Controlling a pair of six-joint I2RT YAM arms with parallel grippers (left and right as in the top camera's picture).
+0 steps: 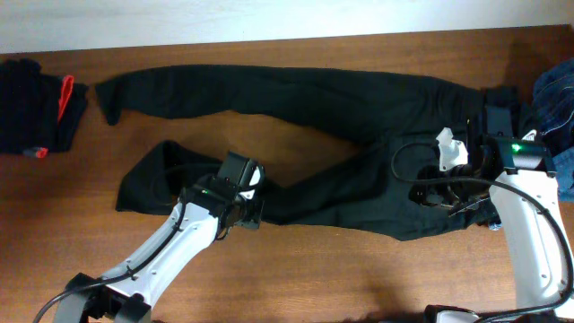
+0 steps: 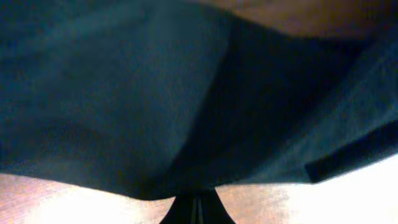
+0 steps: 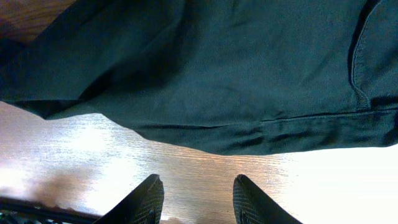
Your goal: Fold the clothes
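- Fingers (image 2: 185, 215) of the left gripper (image 2: 196, 208) pressed together, only a thin seam between them; tips right at the dim lower edge of the long black fabric trousers (image 2: 124, 93); too dark there to tell whether any cloth is pinched.
- Fingers (image 3: 146, 200) of the right gripper (image 3: 198, 199) spread well apart, grasping nothing, over bare lit wood just short of a stitched edge of the trousers (image 3: 205, 74).
- From overhead: left gripper (image 1: 244, 213) at the near edge of the front trouser leg, roughly mid-length; right gripper (image 1: 439, 193) over the waist end, close to its near edge.
- Trousers (image 1: 314, 108) lying flat across the middle of the brown wooden table (image 1: 359, 278), waist to the right, both legs reaching left and splayed apart; far leg fairly straight along the back, near leg angled toward the front left, its cuff end bunched.
- Small dark folded garment with red-orange trim (image 1: 36, 108) at the far-left edge of the table, close beside the cuff of the trousers' far leg.
- Crumpled blue denim garment (image 1: 558, 99) at the right edge, just beside the waistband.
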